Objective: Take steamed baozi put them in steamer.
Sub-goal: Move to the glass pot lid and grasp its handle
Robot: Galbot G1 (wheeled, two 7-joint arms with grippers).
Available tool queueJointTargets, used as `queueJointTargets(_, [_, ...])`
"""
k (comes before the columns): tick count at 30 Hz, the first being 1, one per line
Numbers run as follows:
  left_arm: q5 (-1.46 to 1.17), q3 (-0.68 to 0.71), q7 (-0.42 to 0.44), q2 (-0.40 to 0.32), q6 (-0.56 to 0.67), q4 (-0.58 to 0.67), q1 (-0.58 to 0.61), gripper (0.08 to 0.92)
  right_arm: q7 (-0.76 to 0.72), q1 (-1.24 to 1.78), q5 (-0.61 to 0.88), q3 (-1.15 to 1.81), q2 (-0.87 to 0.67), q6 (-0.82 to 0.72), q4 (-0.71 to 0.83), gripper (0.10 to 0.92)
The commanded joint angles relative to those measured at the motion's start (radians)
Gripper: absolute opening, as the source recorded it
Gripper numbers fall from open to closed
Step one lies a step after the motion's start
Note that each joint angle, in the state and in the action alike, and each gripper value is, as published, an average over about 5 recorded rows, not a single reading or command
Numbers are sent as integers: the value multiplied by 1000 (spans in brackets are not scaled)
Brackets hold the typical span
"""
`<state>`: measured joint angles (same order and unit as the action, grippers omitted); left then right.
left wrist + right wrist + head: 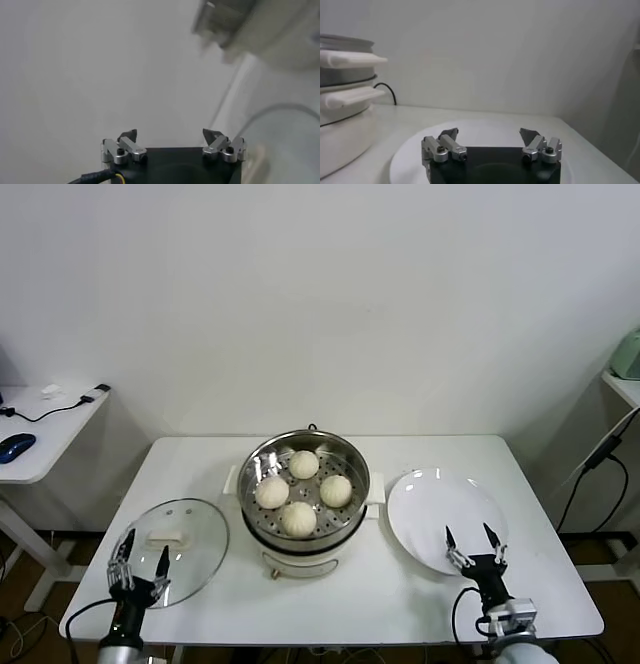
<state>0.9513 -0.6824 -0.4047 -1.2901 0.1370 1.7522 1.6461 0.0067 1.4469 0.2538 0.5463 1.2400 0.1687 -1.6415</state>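
The steamer (348, 460), a shiny steel pot on a white base, stands mid-table. Several steamed baozi (298, 519) lie on its perforated tray; none is outside it. My left gripper (143, 549) is open and holds nothing, low at the front left, over the near edge of the glass lid (190, 529). My right gripper (469, 534) is open with nothing in it, at the front right, over the near rim of the white plate (430, 499). In the right wrist view the open gripper (488, 132) hovers above the plate (415, 147), with the steamer (340, 102) off to the side. The left wrist view has the open gripper (170, 134) facing the wall.
The white table (400, 594) reaches under both grippers. A side table (50, 429) with a blue mouse (15, 447) and a cable stands at the far left. A shelf with a pale green object (627, 356) and hanging cables is at the far right.
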Motion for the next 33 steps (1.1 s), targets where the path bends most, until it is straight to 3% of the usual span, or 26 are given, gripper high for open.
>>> queueJointTargets(1, [320, -5, -80, 25, -98, -200, -106, 823, 34, 34, -68, 15, 55, -9, -13, 823])
queueJointTargets(15, [356, 29, -56, 45, -102, -317, -227, 823, 54, 44, -79, 30, 72, -13, -28, 823])
queueJointTargets(33, [322, 61, 14, 48, -121, -373, -309, 822, 62, 39, -98, 27, 99, -12, -34, 823])
